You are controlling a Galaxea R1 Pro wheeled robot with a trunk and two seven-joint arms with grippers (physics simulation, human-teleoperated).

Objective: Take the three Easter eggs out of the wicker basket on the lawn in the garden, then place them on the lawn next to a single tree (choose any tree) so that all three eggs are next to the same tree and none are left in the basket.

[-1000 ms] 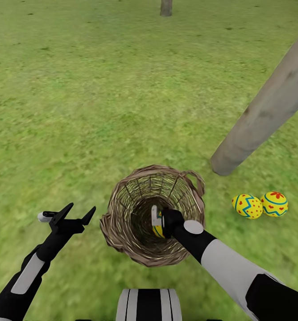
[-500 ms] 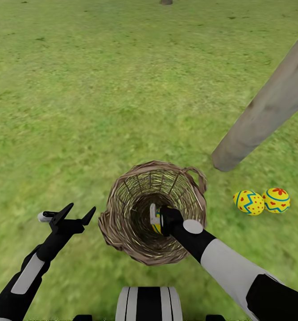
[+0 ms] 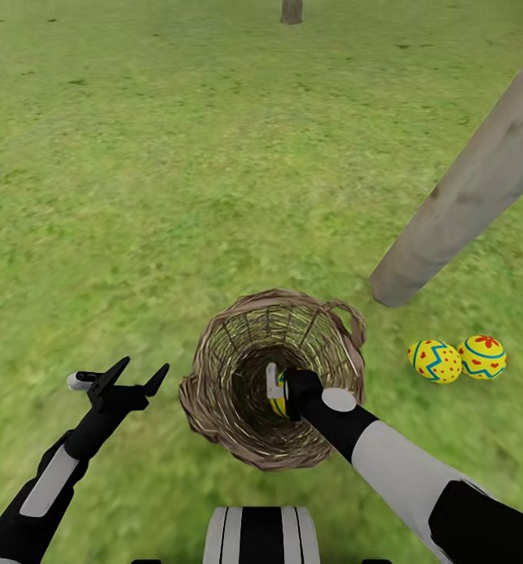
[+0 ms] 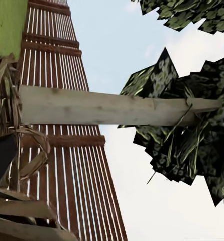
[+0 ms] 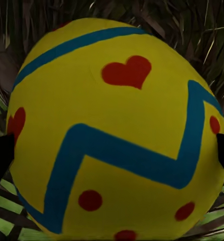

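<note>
the left gripper (image 3: 134, 375) hangs over the lawn (image 3: 175, 172) just left of the wicker basket (image 3: 214, 392), its fingers (image 3: 156, 378) spread wide and holding nothing. it looks parked there so the basket mouth is free for the other arm. its wrist camera looks past the basket's woven side (image 4: 4, 100) to a pale trunk (image 4: 107, 108), a slatted fence (image 4: 67, 165) and dark foliage (image 4: 192, 130) against sky.

the basket sits upright on the grass, and the right gripper (image 3: 281, 390) reaches down through its rim into the well. the third egg (image 3: 278, 404) shows as a sliver of yellow beside the wrist, low inside the basket. from the right wrist camera this egg (image 5: 117, 135) sits square between the dark fingers (image 5: 1, 160), one tip at either flank, with wicker behind it. the tips appear to press or nearly press the shell, so the grip is probably closed on it, though contact cannot be made out for certain. the deep straight-down reach seems forced by the basket's narrow, tall shape.

right of the basket, the tree trunk (image 3: 465, 196) meets the ground near the rim. further right, the other two eggs (image 3: 434, 361) (image 3: 482, 357) lie touching on the grass close to the foot of that trunk, likely set there so all three finish by one tree. judging from this, only the lift and a short carry rightward remain.
</note>
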